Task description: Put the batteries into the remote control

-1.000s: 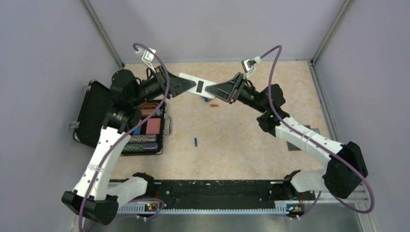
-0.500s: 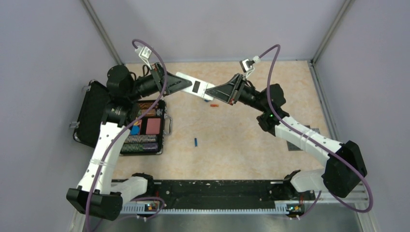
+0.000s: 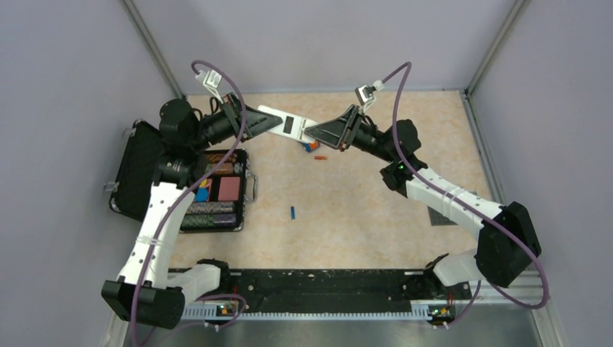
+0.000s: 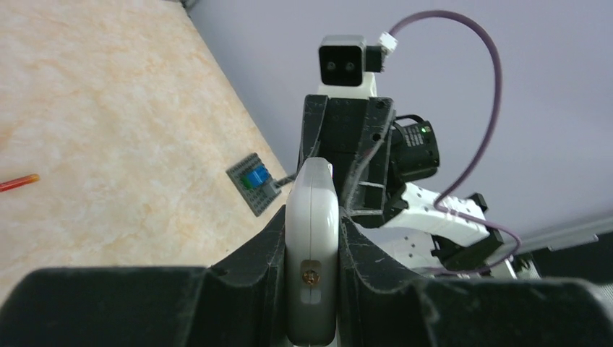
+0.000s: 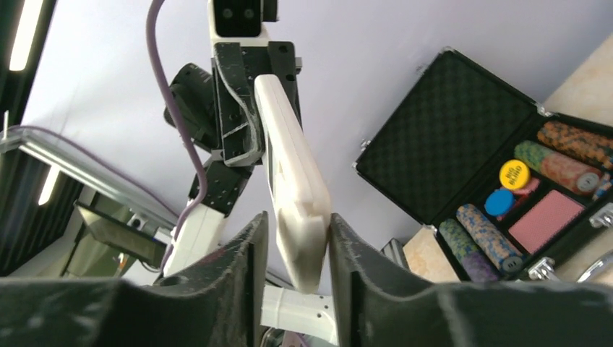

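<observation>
White flat remote control [image 3: 293,126] | left tool [image 4: 312,220] clamps one end | right tool [image 5: 296,225] straddles other, grip unclear

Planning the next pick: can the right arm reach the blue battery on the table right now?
Probably not yet. The blue battery lies in the open, but the right gripper is opening around the remote control, which the left gripper holds.

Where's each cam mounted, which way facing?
Top external: high behind the bases, looking down at the beige table; both arms show.
Left wrist: on the left gripper, its fingers clamping the flat white rectangular remote control, facing the right gripper.
Right wrist: own fingers foreground, facing left gripper, open black chip case.
Shared: all see the remote.
</observation>
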Action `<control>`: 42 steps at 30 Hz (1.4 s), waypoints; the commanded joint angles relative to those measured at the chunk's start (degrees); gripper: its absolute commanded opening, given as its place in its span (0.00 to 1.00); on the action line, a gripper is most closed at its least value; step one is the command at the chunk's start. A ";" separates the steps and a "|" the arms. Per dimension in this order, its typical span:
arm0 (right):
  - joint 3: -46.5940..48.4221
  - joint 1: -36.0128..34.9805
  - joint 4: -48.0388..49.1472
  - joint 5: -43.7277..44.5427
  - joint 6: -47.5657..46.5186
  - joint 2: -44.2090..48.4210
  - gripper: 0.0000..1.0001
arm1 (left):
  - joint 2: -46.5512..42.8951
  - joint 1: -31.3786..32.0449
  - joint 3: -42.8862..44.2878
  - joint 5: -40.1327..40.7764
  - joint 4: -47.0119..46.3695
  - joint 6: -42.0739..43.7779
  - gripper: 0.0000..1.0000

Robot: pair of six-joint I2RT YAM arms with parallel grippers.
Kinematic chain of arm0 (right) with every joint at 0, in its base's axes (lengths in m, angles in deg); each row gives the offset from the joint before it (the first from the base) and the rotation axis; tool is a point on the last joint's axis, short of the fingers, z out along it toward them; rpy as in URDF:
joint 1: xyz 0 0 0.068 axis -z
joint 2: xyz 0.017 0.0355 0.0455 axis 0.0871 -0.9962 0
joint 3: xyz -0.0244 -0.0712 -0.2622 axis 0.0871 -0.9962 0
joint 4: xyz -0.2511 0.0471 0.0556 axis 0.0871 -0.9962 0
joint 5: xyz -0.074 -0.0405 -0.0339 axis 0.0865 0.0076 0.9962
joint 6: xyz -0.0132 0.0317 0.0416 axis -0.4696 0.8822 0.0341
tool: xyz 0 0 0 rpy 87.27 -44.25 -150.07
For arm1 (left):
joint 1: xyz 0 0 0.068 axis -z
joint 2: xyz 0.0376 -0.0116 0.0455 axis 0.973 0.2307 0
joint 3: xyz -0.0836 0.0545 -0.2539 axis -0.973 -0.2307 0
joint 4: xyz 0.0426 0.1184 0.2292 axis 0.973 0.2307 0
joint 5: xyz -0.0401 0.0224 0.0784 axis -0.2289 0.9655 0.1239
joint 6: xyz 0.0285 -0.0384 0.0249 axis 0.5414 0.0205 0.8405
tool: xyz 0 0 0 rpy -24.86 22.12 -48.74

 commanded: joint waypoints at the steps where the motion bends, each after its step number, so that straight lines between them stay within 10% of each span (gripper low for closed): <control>1: 3.28 1.31 -3.03 0.69 -0.79 -1.50 0.39 | -0.20 -1.45 -1.90 4.73 -3.11 2.38 0.00; 11: 4.50 1.29 -11.73 1.06 -2.14 -4.22 0.24 | 1.17 -1.41 -2.69 6.88 1.34 7.91 0.00; 38: 12.47 1.24 -32.78 2.58 -12.60 -7.51 0.23 | 4.39 -1.39 -3.16 -0.26 6.54 22.68 0.00; 42: 13.29 1.29 -33.15 1.54 -12.56 -8.09 0.08 | 4.29 -1.39 -3.04 -0.19 6.60 23.28 0.00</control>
